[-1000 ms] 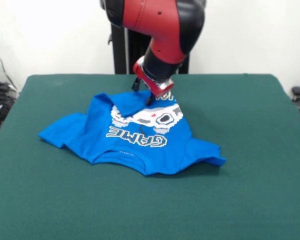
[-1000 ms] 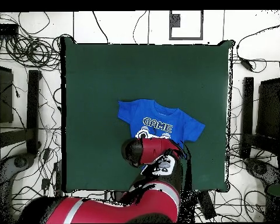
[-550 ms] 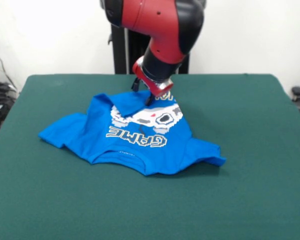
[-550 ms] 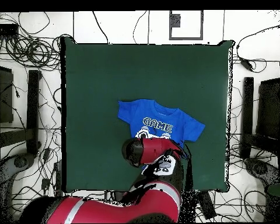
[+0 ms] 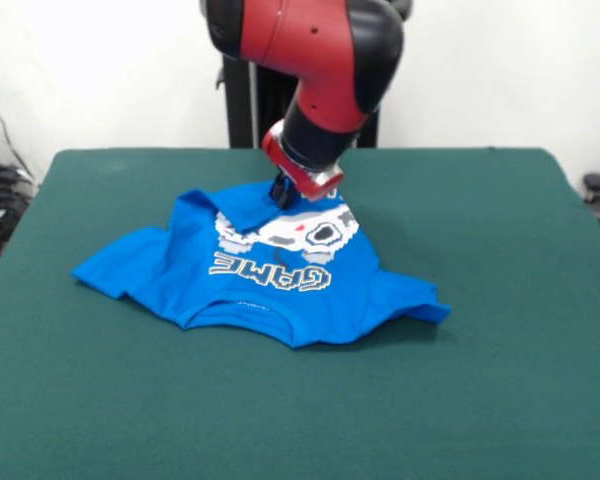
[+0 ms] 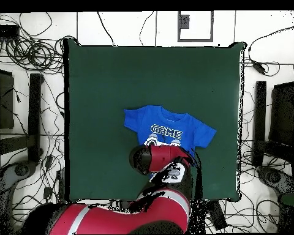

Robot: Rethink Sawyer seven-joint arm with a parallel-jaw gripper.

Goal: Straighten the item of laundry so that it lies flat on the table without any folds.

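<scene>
The gripper (image 5: 282, 192) is seen at the end of the red and black arm (image 5: 320, 60), lowered onto the far edge of the item of laundry (image 5: 270, 270), where dark tips meet a folded-over flap of blue cloth; the tips are closing on the cloth, though they are partly hidden by the wrist in the front view and wholly covered by the arm in the overhead view. Directly below the gripper in the front view, the grey and white controller print is shown, and below that the white "GAME" lettering, upside down. The shirt is spread out from the gripper toward the camera, with 1 sleeve extended to the left and 1 to the right, and its hem area beneath the gripper is bunched and folded rather than flat. The shirt is laid near the middle of the table (image 5: 500, 400), whose dark green top surrounds it on all sides.
</scene>
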